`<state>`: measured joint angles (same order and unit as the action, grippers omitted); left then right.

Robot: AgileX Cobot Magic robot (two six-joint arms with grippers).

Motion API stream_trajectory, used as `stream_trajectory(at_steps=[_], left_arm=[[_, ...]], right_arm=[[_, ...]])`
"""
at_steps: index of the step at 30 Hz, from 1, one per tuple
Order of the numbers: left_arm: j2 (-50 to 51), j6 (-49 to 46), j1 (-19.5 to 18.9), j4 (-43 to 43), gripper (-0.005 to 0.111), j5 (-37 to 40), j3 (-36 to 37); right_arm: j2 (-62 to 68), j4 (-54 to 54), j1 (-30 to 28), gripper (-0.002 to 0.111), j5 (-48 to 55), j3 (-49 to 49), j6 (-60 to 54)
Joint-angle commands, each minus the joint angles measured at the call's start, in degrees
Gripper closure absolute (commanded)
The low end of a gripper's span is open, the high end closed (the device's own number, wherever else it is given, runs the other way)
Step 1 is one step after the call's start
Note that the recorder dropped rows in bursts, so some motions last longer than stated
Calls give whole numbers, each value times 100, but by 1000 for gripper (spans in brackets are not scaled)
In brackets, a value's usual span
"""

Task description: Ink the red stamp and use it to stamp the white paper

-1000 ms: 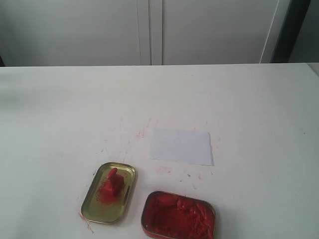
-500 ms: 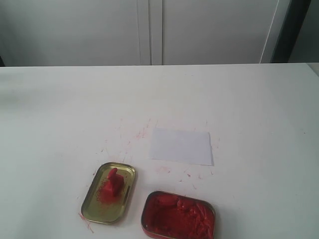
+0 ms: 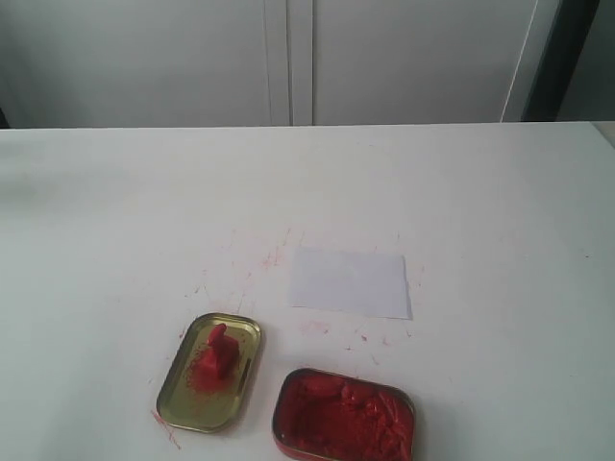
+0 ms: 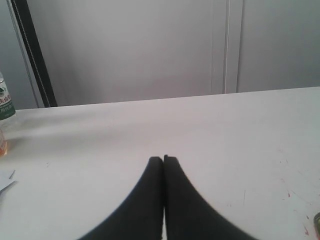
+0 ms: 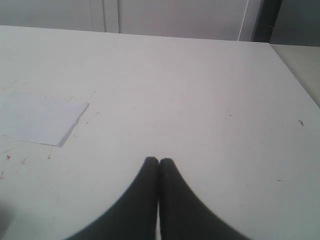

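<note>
White counter [image 3: 115,240], grey cabinet doors [image 3: 384,58] behind — red stamp [image 3: 216,351] in gold tin [image 3: 183,403].
Both left jaws and right jaws pressed together, empty; stamp upright, near left; white paper [image 3: 350,281] flat, farther and right of it — red-paste tin [image 3: 346,415] near centre.

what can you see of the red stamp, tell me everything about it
The red stamp is a tiny block, red all over, with a wider squarish base and a narrower handle rising from it. Its surface looks matte. It stands roughly upright inside the shallow gold tin, in the tin's far half, with a red smear on the tin floor around its base. Only the tin touches it. The white paper lies apart from it.
</note>
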<state>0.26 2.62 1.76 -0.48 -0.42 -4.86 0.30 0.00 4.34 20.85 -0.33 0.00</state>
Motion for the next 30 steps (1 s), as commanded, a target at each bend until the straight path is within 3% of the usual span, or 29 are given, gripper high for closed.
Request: stream_trajectory(at_steps=[1,10,17,23,30], left_arm=[[-26,3,-15,-9,107,592,-401],[470,7,-15,-121,107,1130,-951],[1238,7,-15,-156,107,2451,-1700],[2894,-140,-15,-156,107,3703,-2373],[4723,-616,110,-697,107,4236,-3050]], right_arm=[[-30,0,-40,108,-84,33,0],[-30,0,-40,108,-84,33,0],[-30,0,-40,108,-84,33,0],[-30,0,-40,108,-84,33,0],[-30,0,-40,108,-84,33,0]])
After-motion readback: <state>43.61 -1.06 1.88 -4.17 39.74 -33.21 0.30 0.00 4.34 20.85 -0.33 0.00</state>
